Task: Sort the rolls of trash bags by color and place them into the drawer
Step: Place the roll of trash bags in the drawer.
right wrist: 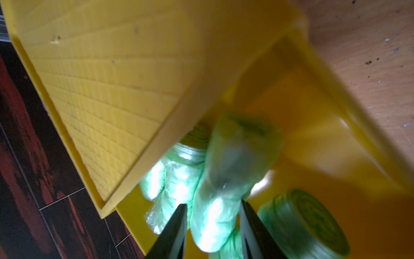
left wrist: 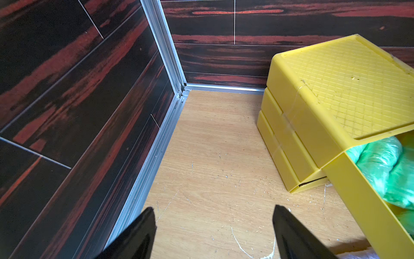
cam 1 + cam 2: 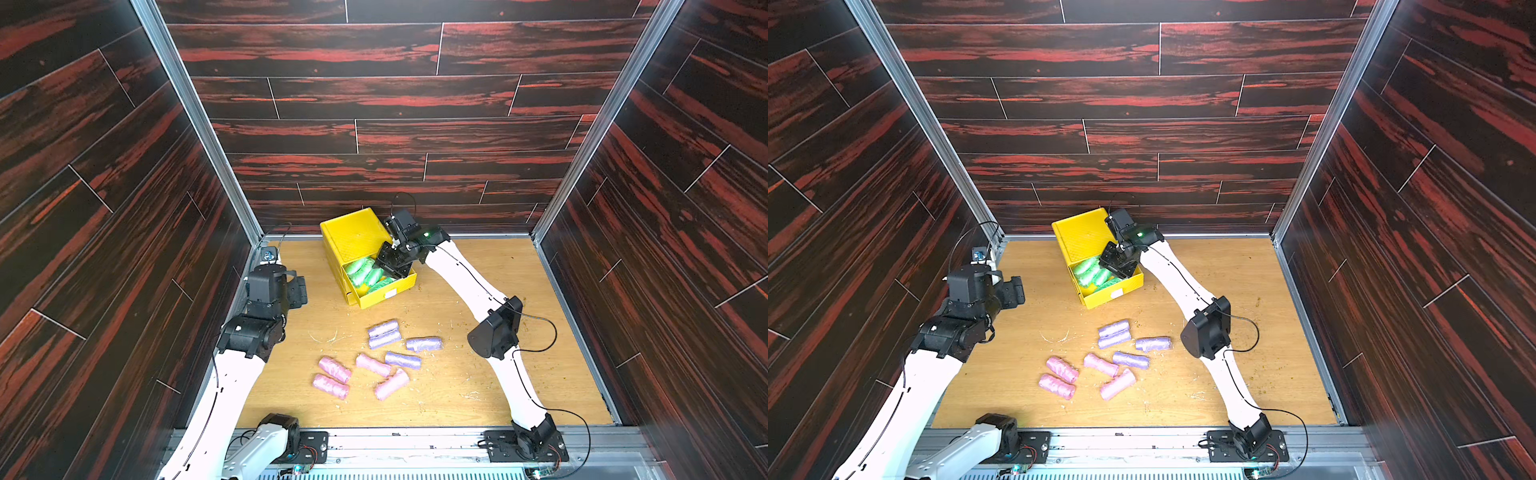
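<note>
Green crinkly plastic rolls [image 3: 365, 272] lay in the open yellow ribbed-plastic drawer [image 3: 390, 293].
Right claw [image 1: 213, 203] straddled one roll [image 1: 235, 161], pinch or slack unclear; left claw [image 2: 214, 207] spread wide, empty, well apart.

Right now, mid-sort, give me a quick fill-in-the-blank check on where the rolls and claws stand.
1. The right claw hangs over the pulled-out ____ drawer.
2. The rolls lying in it are all ____.
3. ____ pink rolls lie loose on the table.
4. The left claw is ____, with nothing between its fingers.

Missing words: top; green; four; open.
</note>
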Available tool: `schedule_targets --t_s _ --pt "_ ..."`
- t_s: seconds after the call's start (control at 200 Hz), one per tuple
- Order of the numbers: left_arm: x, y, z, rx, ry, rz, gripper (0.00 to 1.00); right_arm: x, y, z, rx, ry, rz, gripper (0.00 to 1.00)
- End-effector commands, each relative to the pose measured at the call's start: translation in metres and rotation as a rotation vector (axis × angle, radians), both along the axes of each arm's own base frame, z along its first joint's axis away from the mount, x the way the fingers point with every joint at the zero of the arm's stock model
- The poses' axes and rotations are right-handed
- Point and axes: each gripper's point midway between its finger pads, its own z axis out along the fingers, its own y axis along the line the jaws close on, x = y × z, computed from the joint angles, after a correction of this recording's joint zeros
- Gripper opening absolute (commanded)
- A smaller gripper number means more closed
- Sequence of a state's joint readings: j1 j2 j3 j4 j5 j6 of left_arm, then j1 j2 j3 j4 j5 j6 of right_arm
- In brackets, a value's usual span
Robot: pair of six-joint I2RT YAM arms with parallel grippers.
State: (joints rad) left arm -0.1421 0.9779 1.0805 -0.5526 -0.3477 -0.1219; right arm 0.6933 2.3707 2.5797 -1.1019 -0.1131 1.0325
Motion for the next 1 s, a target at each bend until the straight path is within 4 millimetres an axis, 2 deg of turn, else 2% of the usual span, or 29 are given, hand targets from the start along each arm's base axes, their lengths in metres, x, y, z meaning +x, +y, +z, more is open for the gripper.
schedule_targets --t_s 0.0,0.235,0.646,0.827,0.992 --pt "-0.003 0.004 0.001 0.005 -0.007 0.012 0.86 -0.002 -0.005 0.006 -0.001 0.007 -0.008 0.44" --pt "-0.004 0.004 0.001 0.005 -0.008 0.013 0.86 -0.002 -0.006 0.014 0.013 -0.005 -0.015 0.45" --pt "-0.004 0.005 0.002 0.007 -0.010 0.018 0.86 -0.003 -0.007 0.056 0.080 -0.081 -0.011 0.47" --pt "-0.003 0.006 0.001 0.010 -0.012 0.024 0.86 -0.011 -0.012 0.095 0.116 -0.165 0.009 0.49" --pt "0.000 0.007 -0.002 0.007 -0.007 0.034 0.86 -0.027 -0.033 0.150 0.066 -0.368 0.043 0.47"
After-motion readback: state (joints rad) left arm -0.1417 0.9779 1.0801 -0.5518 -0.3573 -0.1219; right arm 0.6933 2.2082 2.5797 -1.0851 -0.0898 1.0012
